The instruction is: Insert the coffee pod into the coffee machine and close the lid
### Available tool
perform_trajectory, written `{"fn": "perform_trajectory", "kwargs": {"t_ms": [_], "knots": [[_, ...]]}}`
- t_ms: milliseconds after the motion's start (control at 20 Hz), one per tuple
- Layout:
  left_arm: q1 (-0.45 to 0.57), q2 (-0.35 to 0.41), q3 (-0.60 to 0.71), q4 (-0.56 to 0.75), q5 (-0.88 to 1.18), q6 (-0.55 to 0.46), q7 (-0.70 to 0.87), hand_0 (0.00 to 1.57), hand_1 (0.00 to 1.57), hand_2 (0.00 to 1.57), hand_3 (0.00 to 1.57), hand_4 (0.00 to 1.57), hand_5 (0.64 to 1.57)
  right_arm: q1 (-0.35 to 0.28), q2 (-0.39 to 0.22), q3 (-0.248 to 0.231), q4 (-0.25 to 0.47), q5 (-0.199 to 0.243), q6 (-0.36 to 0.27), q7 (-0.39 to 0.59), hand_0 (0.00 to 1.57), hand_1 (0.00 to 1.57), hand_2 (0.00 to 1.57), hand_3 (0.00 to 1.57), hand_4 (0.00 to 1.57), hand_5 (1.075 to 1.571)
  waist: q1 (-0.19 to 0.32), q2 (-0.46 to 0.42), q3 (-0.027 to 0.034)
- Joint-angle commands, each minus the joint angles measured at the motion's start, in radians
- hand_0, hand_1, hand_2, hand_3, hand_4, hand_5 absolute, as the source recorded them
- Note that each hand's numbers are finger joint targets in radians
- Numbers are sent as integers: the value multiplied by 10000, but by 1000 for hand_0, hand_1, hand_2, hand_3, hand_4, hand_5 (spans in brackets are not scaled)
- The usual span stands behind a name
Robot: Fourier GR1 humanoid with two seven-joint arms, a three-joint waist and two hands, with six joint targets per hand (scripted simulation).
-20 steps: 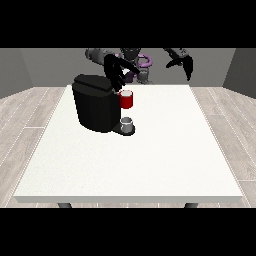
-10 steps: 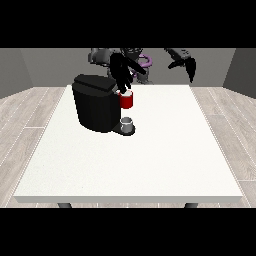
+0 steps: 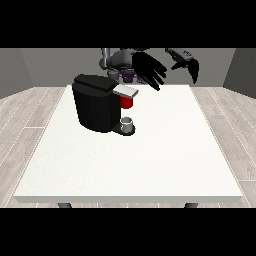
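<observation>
Hiding the robot's torso, one hand [image 3: 149, 70] spreads above the coffee machine [image 3: 98, 103].

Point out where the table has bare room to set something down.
Bare: the table's whole near half and its right side, in front of and right of the coffee machine. Crowded: the far left, around the machine and the grey thing at its base.

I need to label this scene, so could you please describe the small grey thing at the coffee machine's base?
Find the black coffee machine on the white table. At its base, below a red thing at the machine, sits a small grey thing, the only pale item against the black base.
</observation>
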Motion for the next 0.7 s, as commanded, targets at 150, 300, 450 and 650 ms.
{"fn": "perform_trajectory", "kwargs": {"t_ms": [150, 300, 450, 650], "knots": [[-391, -89, -366, -359, -149, -103, 51, 0, 0, 0, 0, 329, 1571, -1117, 956, 423, -35, -495, -113, -2736, 0, 0, 0, 0, 0, 1571, 526, 797, -357], [-89, -286, -424, -684, -229, 232, 551, 0, 0, 0, 0, 246, 1571, -779, 1417, 708, 421, -596, 48, -3626, 0, 0, 0, 0, 0, 1571, 45, 277, -359], [-21, -260, -249, -697, 14, 181, 880, 0, 0, 0, 0, 266, 1571, -430, 2300, 1283, 305, -460, -245, -4344, 0, 0, 0, 0, 0, 1571, -267, -156, -360], [794, -130, 54, -398, -24, 395, 362, 0, 0, 0, 0, 266, 1571, -205, 3007, 1821, 333, -409, -313, -5010, 0, 0, 0, 0, 181, 1571, -874, -477, -365]]}}
